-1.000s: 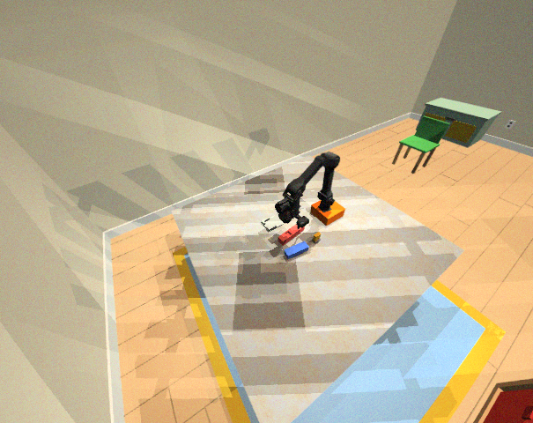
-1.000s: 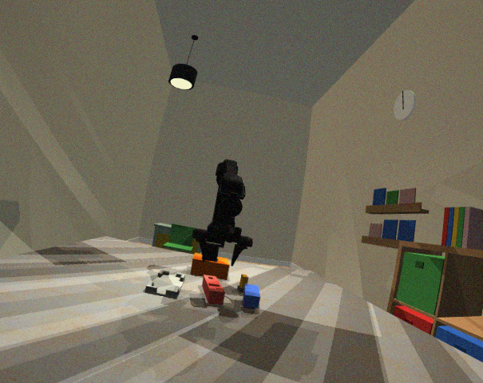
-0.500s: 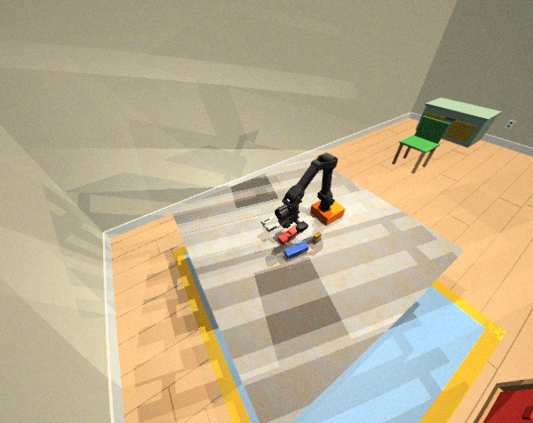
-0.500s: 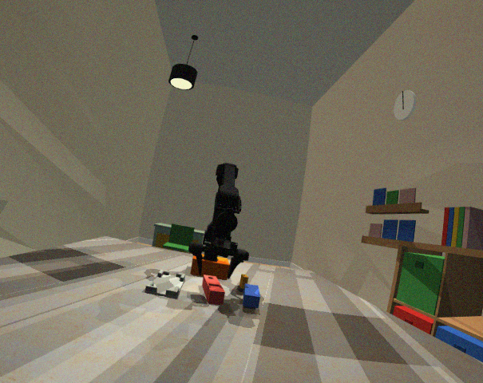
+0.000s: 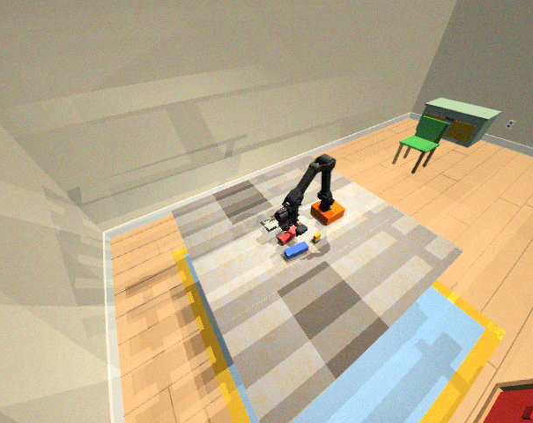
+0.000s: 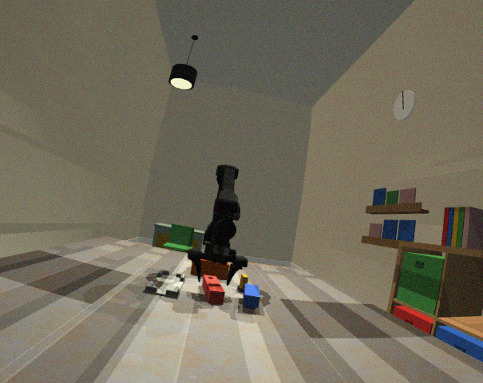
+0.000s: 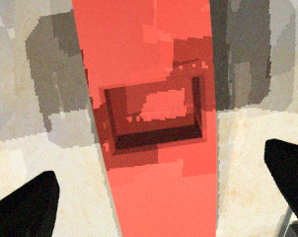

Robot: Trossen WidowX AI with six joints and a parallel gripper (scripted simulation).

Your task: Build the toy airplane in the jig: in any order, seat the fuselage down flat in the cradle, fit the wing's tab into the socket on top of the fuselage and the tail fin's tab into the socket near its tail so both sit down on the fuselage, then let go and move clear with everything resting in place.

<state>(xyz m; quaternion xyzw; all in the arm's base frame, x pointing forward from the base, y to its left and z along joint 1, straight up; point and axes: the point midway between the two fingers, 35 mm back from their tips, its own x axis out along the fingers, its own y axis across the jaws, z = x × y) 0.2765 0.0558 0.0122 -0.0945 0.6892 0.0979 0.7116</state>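
The red fuselage [image 5: 285, 237] [image 6: 213, 290] [image 7: 164, 212] lies outside the jig, with its rectangular socket facing up. My gripper [image 6: 213, 282] [image 7: 162, 166] is open and empty, its fingertips low on either side of the fuselage, not touching it in the wrist view. The pale cradle jig [image 5: 270, 224] [image 6: 167, 283] holds no part; it is beside the fuselage, on the left in the exterior view. The blue wing [image 5: 296, 249] [image 6: 251, 295] lies on the other side of the fuselage. The small yellow tail fin [image 5: 316, 236] [image 6: 243, 281] stands near the wing. Part of the fuselage is hidden by my gripper in the top view.
The orange arm base [image 5: 328, 212] [image 6: 209, 268] stands behind the parts. A green chair [image 5: 419, 144] [image 6: 181, 236] and a pale desk [image 5: 462, 107] are far back. Shelves [image 6: 393, 208] with books are at the right in the exterior view.
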